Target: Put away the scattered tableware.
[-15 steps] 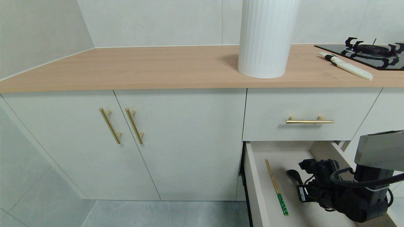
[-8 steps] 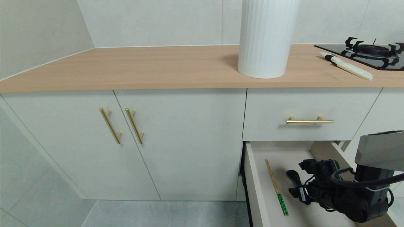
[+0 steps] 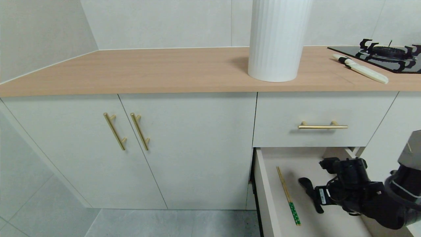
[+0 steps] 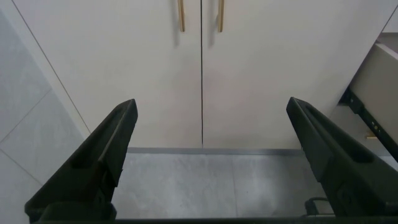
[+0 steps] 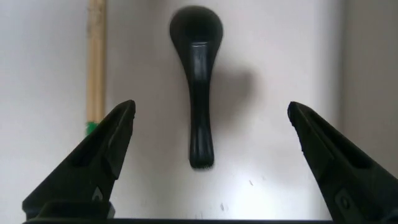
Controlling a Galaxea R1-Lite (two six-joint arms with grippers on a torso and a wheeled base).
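Right gripper (image 5: 209, 115) raised (jaws wide), above black spoon (image 5: 199, 93).

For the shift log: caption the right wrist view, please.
Right gripper, jaws open, above a black spoon lying beside chopsticks in the open drawer.

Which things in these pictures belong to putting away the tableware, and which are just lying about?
Job: black spoon, chopsticks and the open drawer holding them; right tool, open above the spoon; probably the white knife on the counter.
Lying about: white ribbed cylinder, stove, cupboard doors.
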